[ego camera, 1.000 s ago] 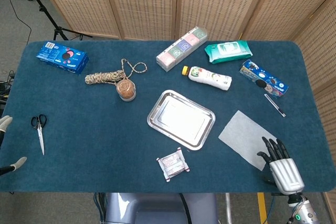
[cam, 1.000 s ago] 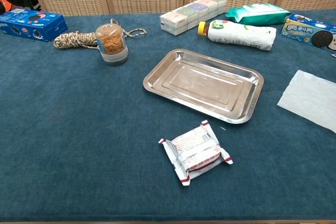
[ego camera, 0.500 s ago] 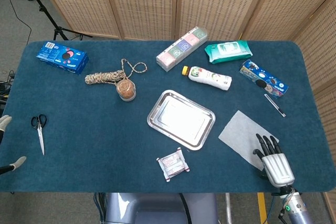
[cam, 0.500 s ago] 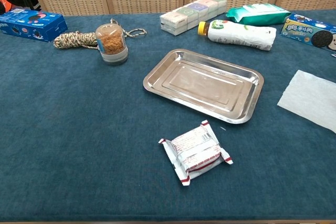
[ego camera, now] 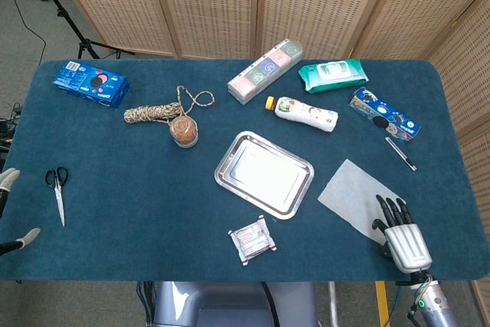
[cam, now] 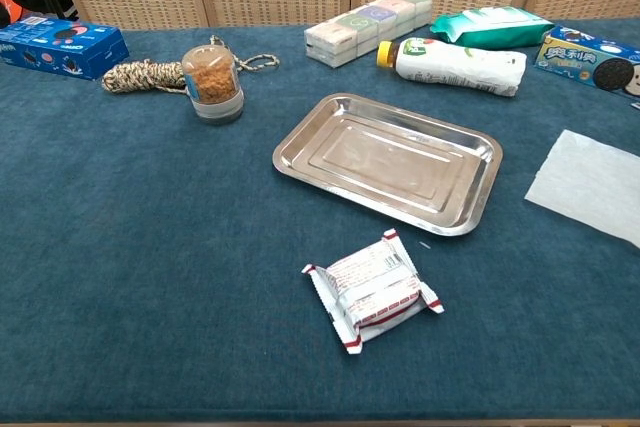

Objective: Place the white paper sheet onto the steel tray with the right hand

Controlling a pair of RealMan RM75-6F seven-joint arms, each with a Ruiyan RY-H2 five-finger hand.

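The white paper sheet (ego camera: pixel 352 195) lies flat on the blue cloth, to the right of the steel tray (ego camera: pixel 264 174); a strip of cloth separates them. My right hand (ego camera: pixel 403 237) is at the table's near right edge, fingers stretched out, and its dark fingertips (ego camera: pixel 390 209) touch the sheet's near right corner. It holds nothing. The chest view shows the empty tray (cam: pixel 300 169) and the sheet (cam: pixel 590 185) at the right border, but not the right hand. Only two pale fingertips of my left hand (ego camera: pixel 11 206) show, spread apart at the left edge.
A wrapped snack (ego camera: pixel 252 240) lies just in front of the tray. Behind it are a white bottle (ego camera: pixel 303 112), a wipes pack (ego camera: pixel 333 73), a long box (ego camera: pixel 265 70) and a cookie box (ego camera: pixel 384 113). A pen (ego camera: pixel 401 153), jar (ego camera: pixel 183 130), rope (ego camera: pixel 157 110) and scissors (ego camera: pixel 57 191) also lie about.
My right hand has crept forward onto the sheet's near corner. The sheet has slid slightly left, toward the tray. The left hand has not moved.
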